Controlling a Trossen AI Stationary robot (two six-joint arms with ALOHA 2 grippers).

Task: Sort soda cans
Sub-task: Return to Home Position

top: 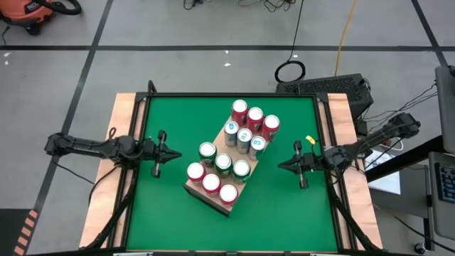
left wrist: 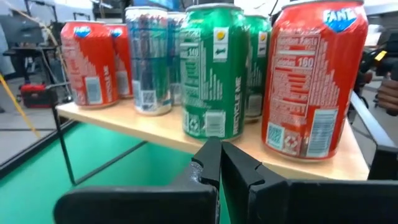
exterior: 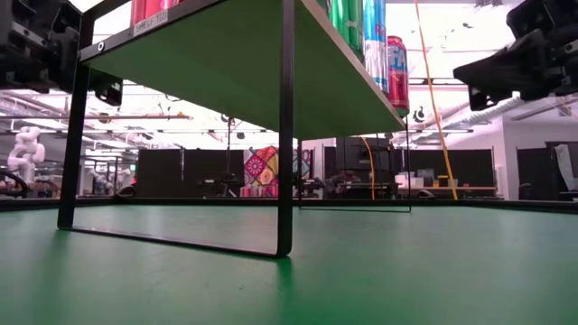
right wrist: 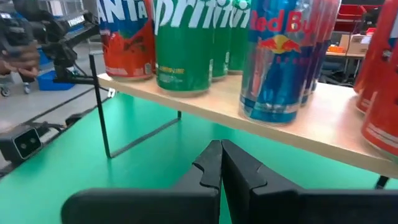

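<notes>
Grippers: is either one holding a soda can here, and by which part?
Nothing is held. The left gripper and the right gripper are both shut on empty air beside the shelf board, where the soda cans stand untouched.

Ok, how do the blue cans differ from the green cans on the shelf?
Colour: the blue cans have blue-and-silver bodies, the green cans have green ones.
Label: the blue cans read Red Bull, the green cans Sprite.
Place: in the high view the blue cans form the row nearer the picture's top, the green cans the next row down.
Shared: three of each, upright, silver-topped, on the wooden shelf, between rows of red cans.
</notes>
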